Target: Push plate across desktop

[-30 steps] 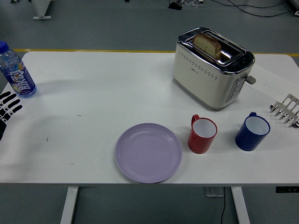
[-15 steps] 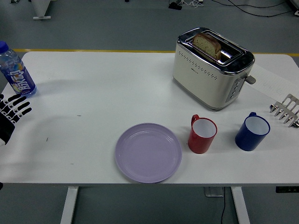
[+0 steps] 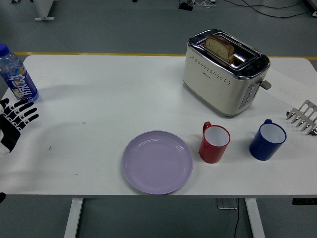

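A lilac plate (image 3: 157, 162) lies flat near the table's front edge, at the middle. My left hand (image 3: 15, 119) comes in at the far left edge, black with white markings, fingers spread and empty, far to the left of the plate. My right hand is out of view.
A blue-capped water bottle (image 3: 16, 76) stands just behind my left hand. A red mug (image 3: 214, 143) stands close to the plate's right, a blue mug (image 3: 267, 140) further right. A cream toaster (image 3: 225, 72) with bread stands at the back right. A metal rack (image 3: 303, 117) is at the right edge.
My left hand has moved further in over the table from the left edge, toward the right. Nothing else has moved.
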`<state>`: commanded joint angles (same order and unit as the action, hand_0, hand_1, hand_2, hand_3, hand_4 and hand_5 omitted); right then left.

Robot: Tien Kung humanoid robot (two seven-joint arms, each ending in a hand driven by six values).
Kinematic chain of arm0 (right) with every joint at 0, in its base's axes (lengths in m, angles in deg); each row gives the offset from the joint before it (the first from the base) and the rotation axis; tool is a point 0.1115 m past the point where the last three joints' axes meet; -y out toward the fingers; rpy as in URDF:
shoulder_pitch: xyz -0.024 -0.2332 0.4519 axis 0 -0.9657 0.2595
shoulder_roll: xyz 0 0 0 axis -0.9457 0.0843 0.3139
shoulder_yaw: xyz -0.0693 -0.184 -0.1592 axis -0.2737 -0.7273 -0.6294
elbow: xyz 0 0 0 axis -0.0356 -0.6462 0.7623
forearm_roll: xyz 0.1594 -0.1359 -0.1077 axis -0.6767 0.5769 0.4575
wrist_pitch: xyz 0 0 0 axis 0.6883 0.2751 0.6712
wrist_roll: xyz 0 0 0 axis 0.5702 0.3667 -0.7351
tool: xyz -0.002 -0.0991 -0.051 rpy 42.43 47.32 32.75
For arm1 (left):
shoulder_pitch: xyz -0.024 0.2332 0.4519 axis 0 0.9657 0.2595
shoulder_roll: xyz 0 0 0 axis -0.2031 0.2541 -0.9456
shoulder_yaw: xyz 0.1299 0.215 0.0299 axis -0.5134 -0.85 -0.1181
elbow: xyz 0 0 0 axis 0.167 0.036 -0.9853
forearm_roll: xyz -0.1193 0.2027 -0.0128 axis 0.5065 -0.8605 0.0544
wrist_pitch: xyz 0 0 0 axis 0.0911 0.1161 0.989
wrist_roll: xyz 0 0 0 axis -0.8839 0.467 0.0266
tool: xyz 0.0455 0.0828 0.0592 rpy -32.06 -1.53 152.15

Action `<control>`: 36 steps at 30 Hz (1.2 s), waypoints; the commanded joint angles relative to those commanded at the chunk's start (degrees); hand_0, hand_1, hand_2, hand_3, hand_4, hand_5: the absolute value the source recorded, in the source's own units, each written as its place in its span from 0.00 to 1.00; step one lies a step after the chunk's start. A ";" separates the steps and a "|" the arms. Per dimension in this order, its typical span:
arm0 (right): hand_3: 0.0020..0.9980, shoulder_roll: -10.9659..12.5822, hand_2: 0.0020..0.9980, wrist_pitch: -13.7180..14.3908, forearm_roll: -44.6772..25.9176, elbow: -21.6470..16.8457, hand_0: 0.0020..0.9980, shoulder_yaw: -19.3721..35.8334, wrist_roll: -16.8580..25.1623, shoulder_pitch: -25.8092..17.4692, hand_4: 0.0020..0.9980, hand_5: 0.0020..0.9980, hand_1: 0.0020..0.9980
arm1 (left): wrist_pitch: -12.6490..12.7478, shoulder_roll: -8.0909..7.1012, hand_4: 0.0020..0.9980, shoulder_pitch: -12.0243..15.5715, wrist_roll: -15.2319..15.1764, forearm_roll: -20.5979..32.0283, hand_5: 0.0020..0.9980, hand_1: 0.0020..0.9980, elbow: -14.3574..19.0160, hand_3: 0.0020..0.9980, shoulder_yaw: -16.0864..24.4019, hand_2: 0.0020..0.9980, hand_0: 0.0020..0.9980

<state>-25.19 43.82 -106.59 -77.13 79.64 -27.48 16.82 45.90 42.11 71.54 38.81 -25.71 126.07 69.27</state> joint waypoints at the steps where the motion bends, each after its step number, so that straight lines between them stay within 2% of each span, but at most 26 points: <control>1: 0.60 0.00 0.68 0.00 0.00 0.00 0.58 0.00 0.00 -0.01 0.41 0.41 0.56 | 0.01 0.03 0.55 0.02 -0.01 -0.01 1.00 0.74 0.00 0.62 -0.01 0.71 0.67; 36: 0.60 -0.33 0.68 0.10 -1.31 0.18 0.58 -1.09 -0.37 -1.04 0.40 0.41 0.56 | 1.08 0.24 0.57 0.72 -0.16 0.40 1.00 0.73 -0.07 0.62 -0.77 0.71 0.67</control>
<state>-25.52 43.92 -107.90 -76.95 78.55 -27.85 15.78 46.98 42.34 72.26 38.65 -25.31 126.01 68.51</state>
